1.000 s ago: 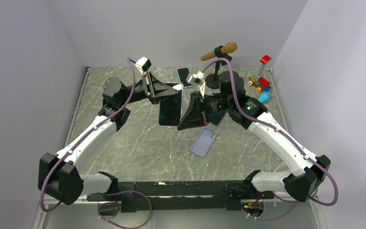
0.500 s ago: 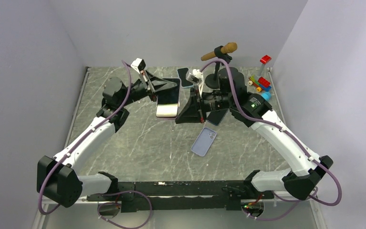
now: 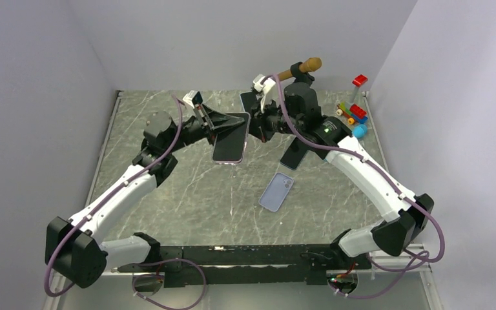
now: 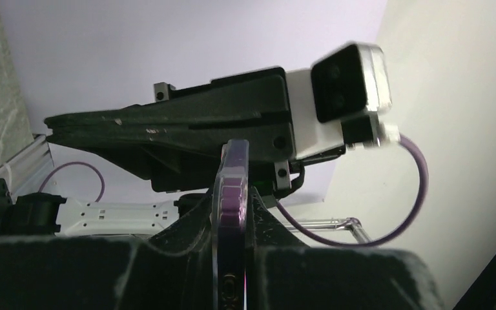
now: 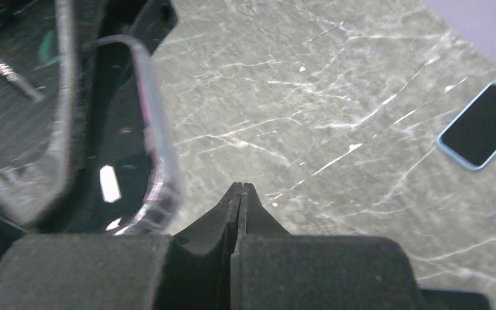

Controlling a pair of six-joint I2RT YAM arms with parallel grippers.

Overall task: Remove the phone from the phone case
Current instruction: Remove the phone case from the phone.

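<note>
Grey marble tabletop point(image 3: 187, 187). A black phone in a clear purple-edged case point(image 3: 229, 141) is held up off the table, centre-far. The left gripper point(image 3: 226, 123) clamps its far end, jaws narrowly apart. The right gripper point(image 5: 240, 190) is fully closed and empty, just right of the phone; contact unclear. A flat lavender case point(image 3: 276, 192) lies on the table, nearer and to the right.

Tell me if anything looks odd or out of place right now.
Nothing looks spilled or broken. One thing stands out: the cased phone hangs tilted above the table, pinched at one edge by the left pincer, while the right pincer sits shut and empty beside it.
</note>
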